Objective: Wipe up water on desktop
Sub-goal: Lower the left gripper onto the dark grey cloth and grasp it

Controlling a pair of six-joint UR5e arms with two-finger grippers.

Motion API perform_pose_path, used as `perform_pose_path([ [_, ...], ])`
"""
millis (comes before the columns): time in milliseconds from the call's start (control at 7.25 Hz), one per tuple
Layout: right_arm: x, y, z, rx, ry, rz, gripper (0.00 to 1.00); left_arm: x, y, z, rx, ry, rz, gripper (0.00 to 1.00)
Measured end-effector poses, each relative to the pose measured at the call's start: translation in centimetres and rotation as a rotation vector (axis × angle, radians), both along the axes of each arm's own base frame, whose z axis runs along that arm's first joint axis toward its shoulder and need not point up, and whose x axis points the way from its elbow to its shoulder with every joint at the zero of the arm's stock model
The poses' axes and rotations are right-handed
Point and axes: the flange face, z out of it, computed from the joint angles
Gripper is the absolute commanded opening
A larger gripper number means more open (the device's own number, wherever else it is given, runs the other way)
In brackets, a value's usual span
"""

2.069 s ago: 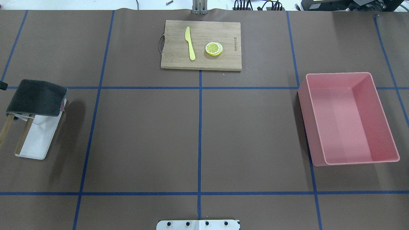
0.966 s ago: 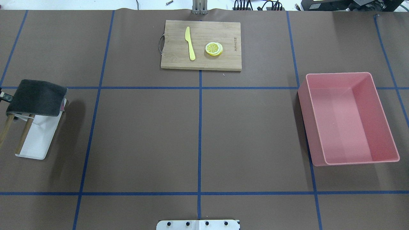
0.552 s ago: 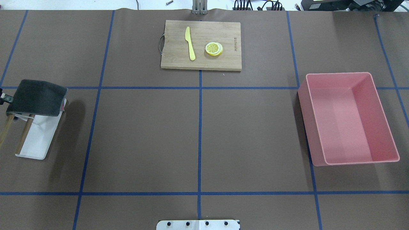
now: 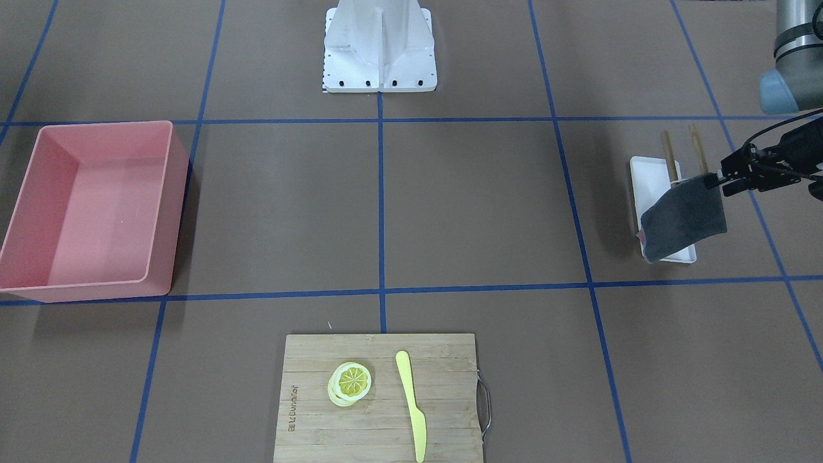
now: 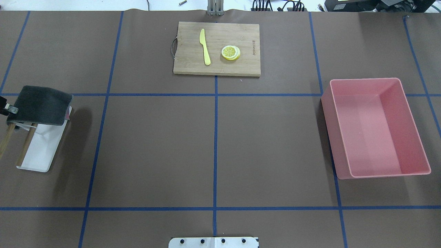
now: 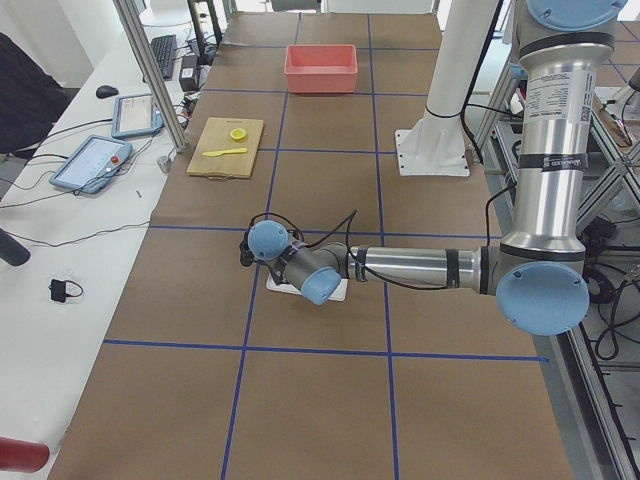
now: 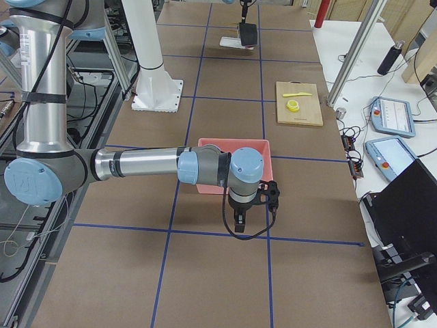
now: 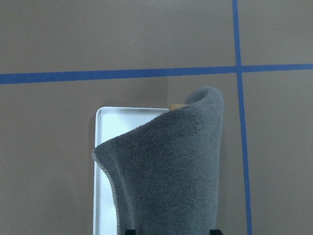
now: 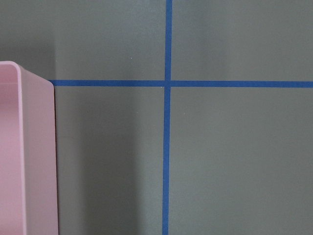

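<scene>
The desktop [image 5: 155, 144] is brown with blue tape lines; I see no water on it. A dark grey cloth [image 5: 39, 105] hangs over two wooden sticks [image 5: 26, 148] above a white tray [image 5: 41, 151] at the left. My left gripper [image 4: 712, 182] is at the cloth's outer edge, its fingers apart with the cloth [image 8: 171, 176] between them. My right gripper [image 7: 239, 224] hovers beside the pink bin and shows only in the exterior right view, so I cannot tell whether it is open or shut.
A pink bin [image 5: 365, 80] stands at the right. A bamboo cutting board [image 5: 241, 65] at the back centre holds a yellow knife [image 5: 205, 48] and lemon slices [image 5: 231, 52]. The robot's base plate [image 5: 213, 242] is at the near edge.
My left gripper has come in from the left edge and moved down to the cloth's outer edge. The cloth and the other things have not moved.
</scene>
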Motion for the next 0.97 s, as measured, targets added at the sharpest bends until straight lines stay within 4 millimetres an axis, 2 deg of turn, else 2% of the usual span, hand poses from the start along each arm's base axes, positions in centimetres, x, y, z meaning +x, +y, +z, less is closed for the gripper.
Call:
perform_pose_path([
  [966,-0.05,-0.31,-0.23,0.003,0.002,-0.001,1.00,-0.06,0.43,-0.67,-0.016,0.007,-0.013,0.00],
])
